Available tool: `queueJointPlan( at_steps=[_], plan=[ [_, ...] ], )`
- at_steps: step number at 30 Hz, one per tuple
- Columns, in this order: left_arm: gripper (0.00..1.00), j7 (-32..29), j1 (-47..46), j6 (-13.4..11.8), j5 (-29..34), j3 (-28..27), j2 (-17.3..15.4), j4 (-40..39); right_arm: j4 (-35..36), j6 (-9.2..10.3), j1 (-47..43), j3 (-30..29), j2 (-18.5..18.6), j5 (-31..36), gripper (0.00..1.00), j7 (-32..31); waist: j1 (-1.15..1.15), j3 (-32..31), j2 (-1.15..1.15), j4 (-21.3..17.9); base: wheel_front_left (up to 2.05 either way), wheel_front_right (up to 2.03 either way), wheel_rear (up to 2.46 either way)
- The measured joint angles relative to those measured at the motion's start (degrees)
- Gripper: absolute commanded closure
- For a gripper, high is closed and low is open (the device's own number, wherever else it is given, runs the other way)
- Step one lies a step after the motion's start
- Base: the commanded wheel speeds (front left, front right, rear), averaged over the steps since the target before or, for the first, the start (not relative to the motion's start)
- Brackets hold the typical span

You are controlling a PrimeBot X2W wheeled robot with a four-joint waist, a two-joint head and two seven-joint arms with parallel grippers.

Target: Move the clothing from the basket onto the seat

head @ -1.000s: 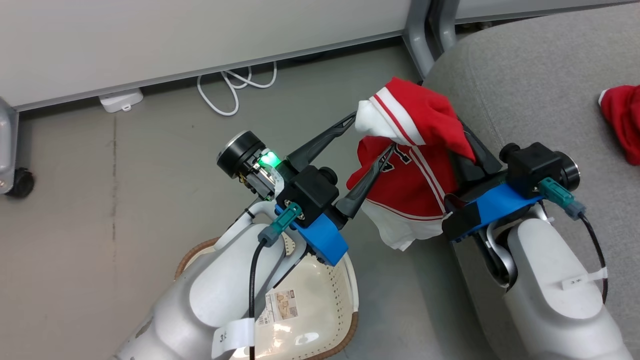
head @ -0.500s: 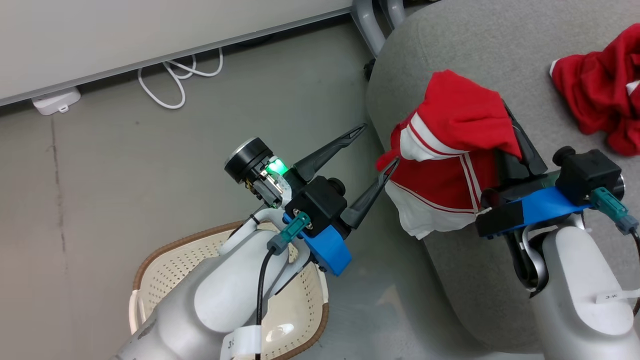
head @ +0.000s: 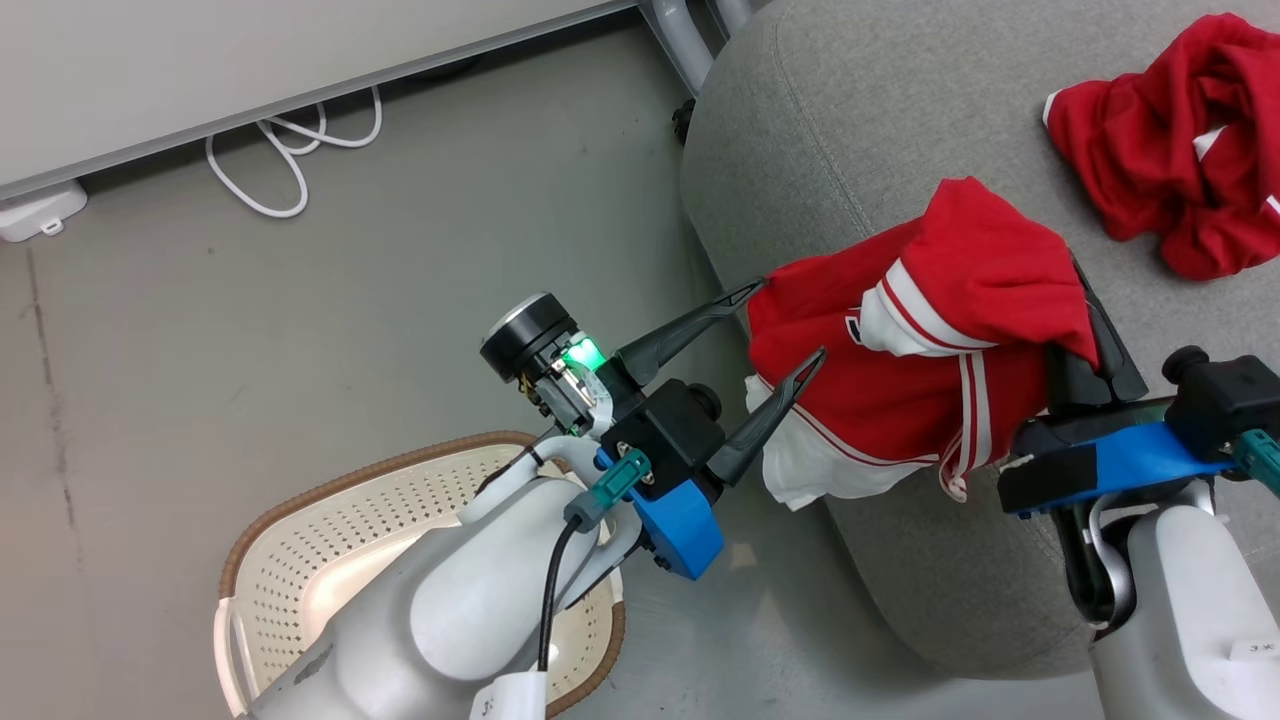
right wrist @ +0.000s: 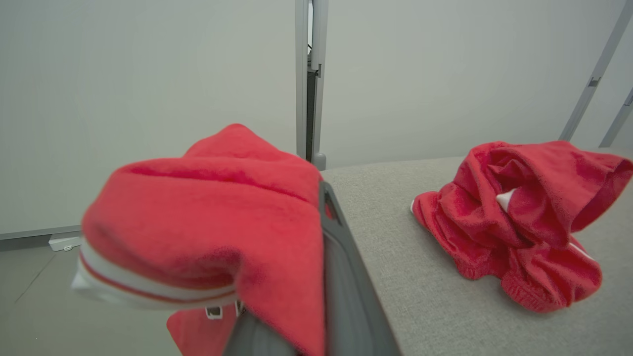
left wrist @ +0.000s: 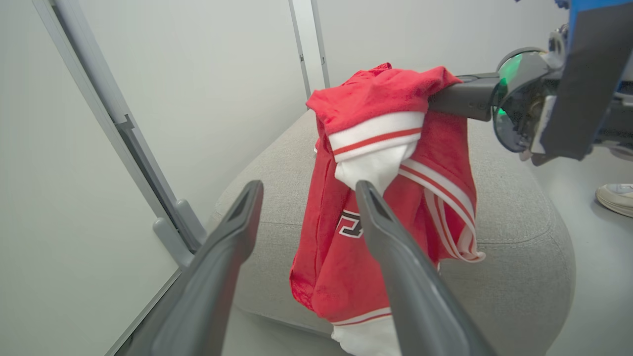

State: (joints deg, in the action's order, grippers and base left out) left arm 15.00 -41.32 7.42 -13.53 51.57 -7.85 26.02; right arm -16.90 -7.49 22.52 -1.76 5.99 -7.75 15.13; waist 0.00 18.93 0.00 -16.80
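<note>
My right gripper is shut on a piece of the clothing, a red garment with white stripe trim. It drapes over the fingers and hangs above the near-left corner of the grey seat. The right wrist view has the same garment covering my fingers. A second red garment lies crumpled further in on the seat. My left gripper is open, nothing between its fingers, tips right beside the hanging garment. The cream basket stands on the floor under my left arm.
Pale partition panels on wheeled legs stand behind the seat. A white cable and a white adapter lie on the grey floor by the panel. A person's shoe is on the floor past the seat.
The camera has turned toward the seat. My right gripper has carried the red garment from beside the seat to over its corner. The left gripper stays open next to it.
</note>
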Motion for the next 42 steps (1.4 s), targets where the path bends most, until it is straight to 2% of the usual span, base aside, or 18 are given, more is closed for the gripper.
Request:
queueJointPlan(
  at_steps=[13,19,23,29,36,42],
  plan=[
    [0.00,0.0,0.0,0.0,-0.6,0.8,0.0,-0.1,0.3,0.00,-1.6,-0.2,-0.3,0.4,1.00,0.0,0.00,-0.4,0.00,-0.6,0.00,0.00,0.00],
    [0.00,0.0,0.0,0.0,-0.6,0.6,0.0,-0.6,1.0,0.00,1.3,1.2,0.7,0.9,1.00,0.0,0.00,-0.3,0.00,-0.5,0.00,0.00,0.00],
    [0.00,0.0,0.0,0.0,-0.5,0.3,-0.4,-0.9,2.0,0.00,5.5,1.9,3.0,1.3,1.00,0.0,0.00,0.8,0.00,-0.2,0.00,0.00,0.00],
    [0.00,0.0,-1.6,-0.3,0.0,-0.4,-1.1,-1.6,4.9,0.00,13.5,-0.9,7.1,1.7,1.00,0.0,0.00,3.9,0.00,0.4,0.00,0.00,0.00],
    [0.00,-0.3,-4.7,-0.3,1.0,-0.4,-2.5,-2.1,7.5,-0.01,23.4,-7.4,13.1,2.2,1.00,0.0,0.00,9.7,0.00,1.2,0.00,0.00,0.00],
    [0.00,-0.9,-7.7,-0.3,2.0,-0.3,-3.9,-3.1,6.9,-0.01,29.7,-16.2,19.1,2.2,1.00,0.0,0.00,15.6,0.00,1.5,0.00,0.00,0.00]
  ],
)
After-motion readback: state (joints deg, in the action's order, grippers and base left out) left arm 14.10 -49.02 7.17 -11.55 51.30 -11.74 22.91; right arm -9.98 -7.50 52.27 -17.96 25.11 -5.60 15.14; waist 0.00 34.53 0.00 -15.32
